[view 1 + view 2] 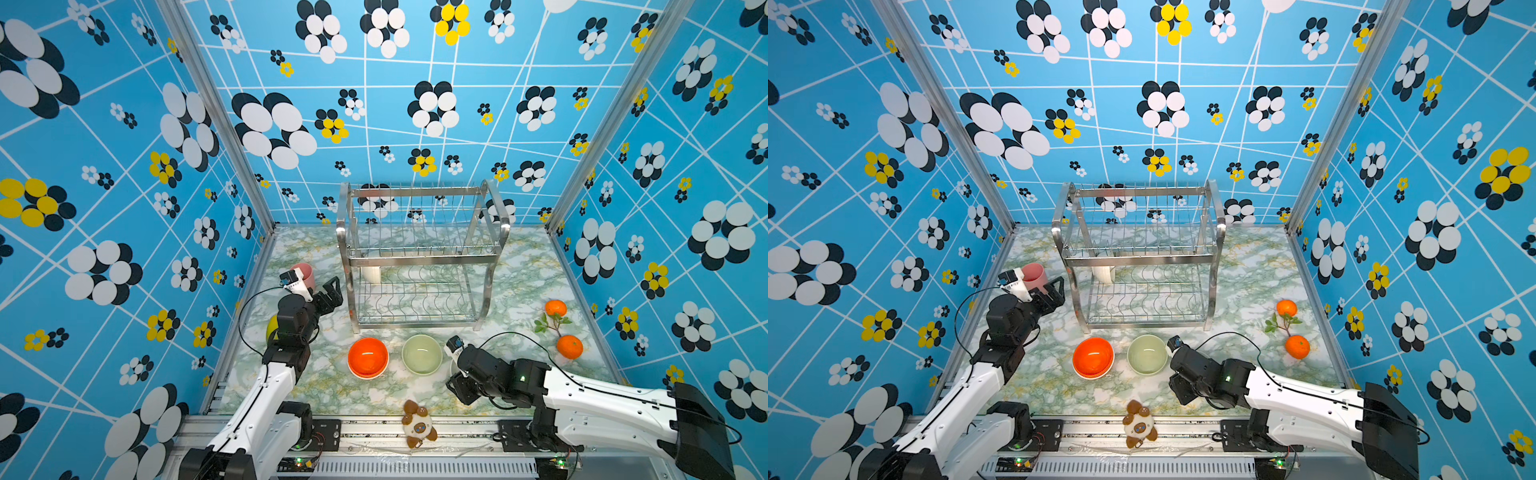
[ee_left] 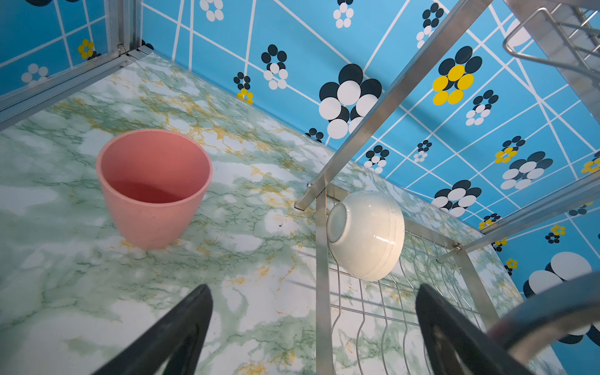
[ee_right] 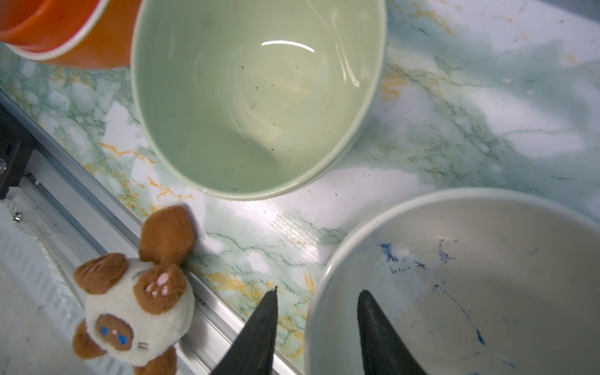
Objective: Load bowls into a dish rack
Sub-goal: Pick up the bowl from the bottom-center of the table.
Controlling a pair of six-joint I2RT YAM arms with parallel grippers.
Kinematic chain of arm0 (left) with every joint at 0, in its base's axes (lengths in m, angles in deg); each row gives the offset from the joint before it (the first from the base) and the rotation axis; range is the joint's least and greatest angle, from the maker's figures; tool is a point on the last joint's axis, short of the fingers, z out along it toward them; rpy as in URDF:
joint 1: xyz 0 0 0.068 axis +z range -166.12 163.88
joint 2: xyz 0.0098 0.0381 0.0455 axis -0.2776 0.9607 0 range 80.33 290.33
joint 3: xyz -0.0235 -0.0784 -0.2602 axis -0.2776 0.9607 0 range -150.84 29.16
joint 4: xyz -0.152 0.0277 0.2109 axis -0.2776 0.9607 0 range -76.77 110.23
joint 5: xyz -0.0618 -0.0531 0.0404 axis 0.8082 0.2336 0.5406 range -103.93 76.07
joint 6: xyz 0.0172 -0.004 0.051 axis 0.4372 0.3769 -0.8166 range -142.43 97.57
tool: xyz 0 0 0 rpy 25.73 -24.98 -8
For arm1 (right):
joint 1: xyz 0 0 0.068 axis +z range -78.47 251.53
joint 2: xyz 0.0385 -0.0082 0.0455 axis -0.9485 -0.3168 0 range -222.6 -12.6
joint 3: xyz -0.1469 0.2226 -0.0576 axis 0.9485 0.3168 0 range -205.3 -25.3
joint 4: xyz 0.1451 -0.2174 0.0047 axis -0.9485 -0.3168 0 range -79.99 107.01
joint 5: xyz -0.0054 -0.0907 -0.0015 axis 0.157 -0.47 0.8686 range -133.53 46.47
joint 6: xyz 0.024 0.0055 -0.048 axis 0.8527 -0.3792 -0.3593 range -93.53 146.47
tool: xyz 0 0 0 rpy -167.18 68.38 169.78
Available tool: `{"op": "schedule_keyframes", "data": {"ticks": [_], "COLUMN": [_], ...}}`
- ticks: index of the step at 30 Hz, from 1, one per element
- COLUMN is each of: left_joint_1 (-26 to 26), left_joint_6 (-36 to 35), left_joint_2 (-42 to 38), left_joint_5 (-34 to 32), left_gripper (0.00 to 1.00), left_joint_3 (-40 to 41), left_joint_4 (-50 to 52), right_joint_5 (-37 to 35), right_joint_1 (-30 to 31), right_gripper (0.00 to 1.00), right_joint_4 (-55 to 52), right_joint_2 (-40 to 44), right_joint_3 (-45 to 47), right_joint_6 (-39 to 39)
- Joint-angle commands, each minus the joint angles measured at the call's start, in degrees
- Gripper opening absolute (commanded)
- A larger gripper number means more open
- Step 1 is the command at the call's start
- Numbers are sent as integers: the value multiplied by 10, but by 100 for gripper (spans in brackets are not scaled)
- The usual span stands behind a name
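1. Nearest the lens: plush toy (image 1: 419,424), lying on the front rail.
2. At the right gripper (image 3: 319,290) the jaws stand part-way apart astride the rim of the smeared cream bowl (image 3: 487,276), one finger outside and one inside. Gaps show on both sides, so no grip is seen. This bowl sits upright on the table (image 1: 519,270) with only blue smears inside.
3. Just beside it, the green bowl (image 1: 421,353) is upright, with a few dark specks inside.
4. To its left, the orange bowls (image 1: 368,357) are two nested, upright, in front of the dish rack (image 1: 419,257).
5. The rack's lower tier holds the racked cream bowl (image 2: 367,233), on its side at the left rear end.
6. The left gripper (image 2: 311,302) is spread wide and holds nothing, near the rack's left side.
7. The pink cup (image 2: 152,188) is upright and empty, left of the rack.
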Motion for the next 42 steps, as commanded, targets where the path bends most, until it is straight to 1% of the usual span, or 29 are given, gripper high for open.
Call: {"op": "schedule_keyframes", "data": {"ticks": [1,6,13,21,25,28,33,42], "left_joint_1": [5,5,5,5,5,5,5,5], "left_joint_6": [-4,-2,-1,0,0,1,1,3], "left_joint_2": [3,2,-1,-4,-1,1,1,2], "left_joint_5": [2,2,3,3,4,6,6,7], "left_gripper": [99,99,99,99,99,99,99,99], "left_joint_3": [9,11,11,13,9,8,8,7], "left_joint_4": [-15,-15,-14,-12,-12,-13,-13,-14], "right_joint_5": [-6,-5,-6,-16,-25,-28,-53,-63], "right_joint_1": [6,7,7,7,7,7,7,5], "right_gripper": [40,33,20,12,10,5,3,2], "right_joint_4": [17,21,19,14,4,4,-18,16], "right_joint_2": [-9,-25,-16,12,30,43,65,105], "right_joint_3": [10,9,11,16,13,11,-2,-6], "right_joint_6": [13,16,20,29,32,33,40,43]}}
